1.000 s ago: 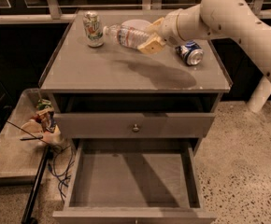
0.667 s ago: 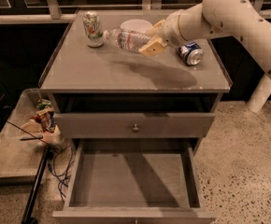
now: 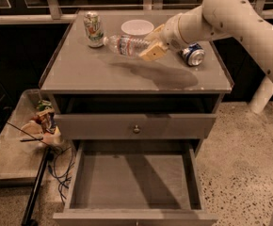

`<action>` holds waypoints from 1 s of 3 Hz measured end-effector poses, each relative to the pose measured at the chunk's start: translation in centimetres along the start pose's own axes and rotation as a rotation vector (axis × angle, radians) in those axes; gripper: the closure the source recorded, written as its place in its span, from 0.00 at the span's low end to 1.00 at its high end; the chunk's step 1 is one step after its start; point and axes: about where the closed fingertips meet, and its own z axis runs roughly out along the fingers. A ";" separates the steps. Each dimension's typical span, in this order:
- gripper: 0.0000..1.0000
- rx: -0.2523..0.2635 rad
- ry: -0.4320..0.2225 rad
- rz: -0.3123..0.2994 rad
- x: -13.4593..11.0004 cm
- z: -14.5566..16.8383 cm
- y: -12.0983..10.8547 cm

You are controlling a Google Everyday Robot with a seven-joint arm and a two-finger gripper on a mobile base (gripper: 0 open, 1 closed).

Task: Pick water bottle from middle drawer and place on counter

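The water bottle [image 3: 126,45] is clear with a white cap pointing left and a coloured label band. It lies roughly level, held a little above the counter [image 3: 103,72] toward its back. My gripper [image 3: 151,44] reaches in from the right and is shut on the bottle's base end. The middle drawer [image 3: 132,178] is pulled open below, with a bare grey floor and nothing in it.
A green soda can [image 3: 93,28] stands at the counter's back left. A white bowl [image 3: 137,28] sits behind the bottle. A blue can [image 3: 193,54] lies on its side at the right. A shut drawer front with a round knob [image 3: 136,129] sits above the open drawer. A cluttered low shelf [image 3: 14,145] is at the left.
My gripper has carried the bottle slightly toward the front and lower over the counter. A white bowl now shows behind the bottle. The cans and the drawer have not moved.
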 end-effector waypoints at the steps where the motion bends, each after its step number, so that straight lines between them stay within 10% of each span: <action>1: 1.00 -0.027 0.021 0.022 1.3 1.0 0.5; 3: 0.88 -0.041 0.043 0.048 2.9 1.9 0.6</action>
